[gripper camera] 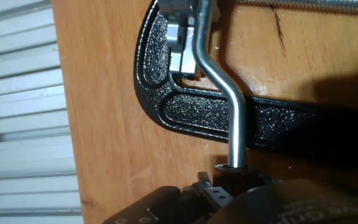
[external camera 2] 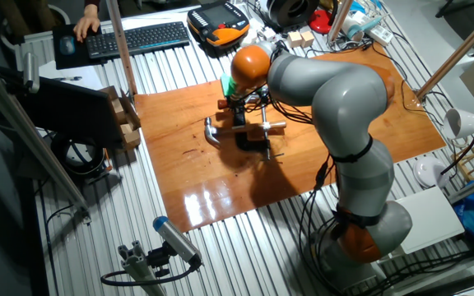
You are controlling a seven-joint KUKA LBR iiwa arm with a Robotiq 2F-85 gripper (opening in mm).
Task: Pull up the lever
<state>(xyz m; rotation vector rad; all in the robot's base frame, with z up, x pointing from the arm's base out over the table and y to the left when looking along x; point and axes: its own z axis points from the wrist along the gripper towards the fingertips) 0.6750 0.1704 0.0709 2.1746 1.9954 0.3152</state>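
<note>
The black C-shaped clamp (external camera 2: 253,141) lies on the orange wooden board (external camera 2: 196,164), under my hand. In the hand view its black frame (gripper camera: 185,112) fills the middle, and the long threaded screw (gripper camera: 309,3) runs along the top right edge. The lever's crossbar does not show clearly in either view. My gripper (external camera 2: 243,115) hangs just above the clamp. A bent silver rod (gripper camera: 229,106) rises from my hand's base across the clamp frame to a shiny metal block (gripper camera: 179,43) in the clamp's mouth. I cannot tell whether the jaws are open or shut.
A hammer with a wooden handle (external camera 2: 268,127) and steel head (external camera 2: 212,133) lies across the clamp. Wooden blocks (external camera 2: 126,123) sit at the board's left edge. A keyboard (external camera 2: 142,37), a pendant (external camera 2: 218,22) and clutter stand at the back. Slatted metal table (external camera 2: 245,238) surrounds the board.
</note>
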